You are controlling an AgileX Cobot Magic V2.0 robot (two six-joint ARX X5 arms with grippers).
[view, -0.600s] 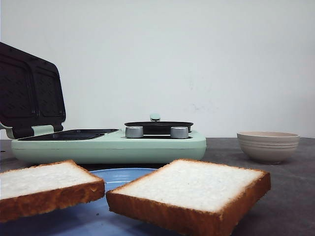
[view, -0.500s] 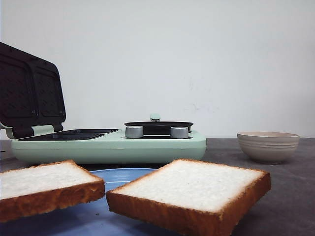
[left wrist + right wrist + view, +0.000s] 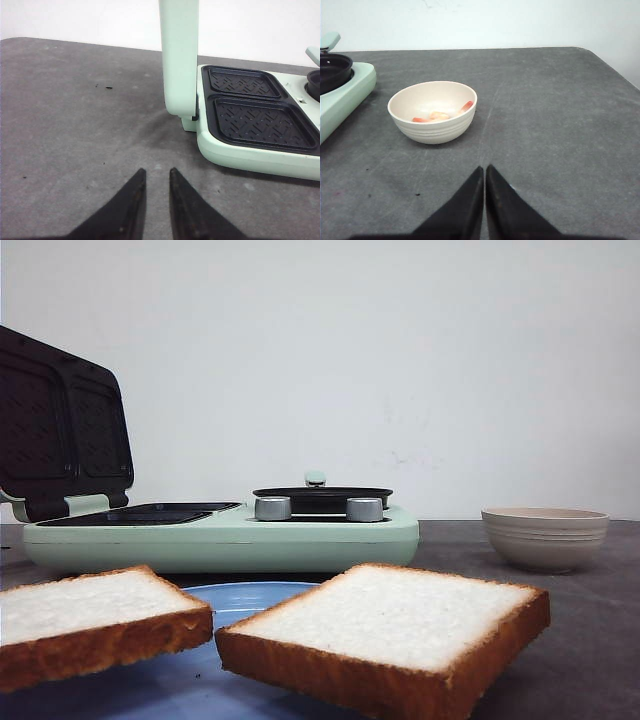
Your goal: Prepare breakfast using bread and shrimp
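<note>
Both slices of bread sit at the near edge of the tabletop (image 3: 600, 660) on a blue plate (image 3: 240, 598) — one slice (image 3: 85, 608) to the left, the other slice (image 3: 400, 615) to the right, both lying flat with their white faces up. Behind them stands the mint-green sandwich maker (image 3: 225, 535), lid (image 3: 62, 425) thrown open, its two dark grill plates (image 3: 260, 117) bare.

The left hand (image 3: 156, 175) hovers low over the grey surface just beside the hinge side of the maker, its fingers parted by only a narrow gap and grasping nothing. The right hand (image 3: 484, 171) hangs on the other side, fingers pressed together, also empty. Straight ahead of it, a little toward the maker, sits the beige bowl (image 3: 433, 112) with the shrimp (image 3: 440, 116) in the bottom.

So the geometry looks plain enough: the shrimp belong to the right arm, the grill plates lie nearest the left — and the bread is back toward the robot, behind both hands, I'd judge.
</note>
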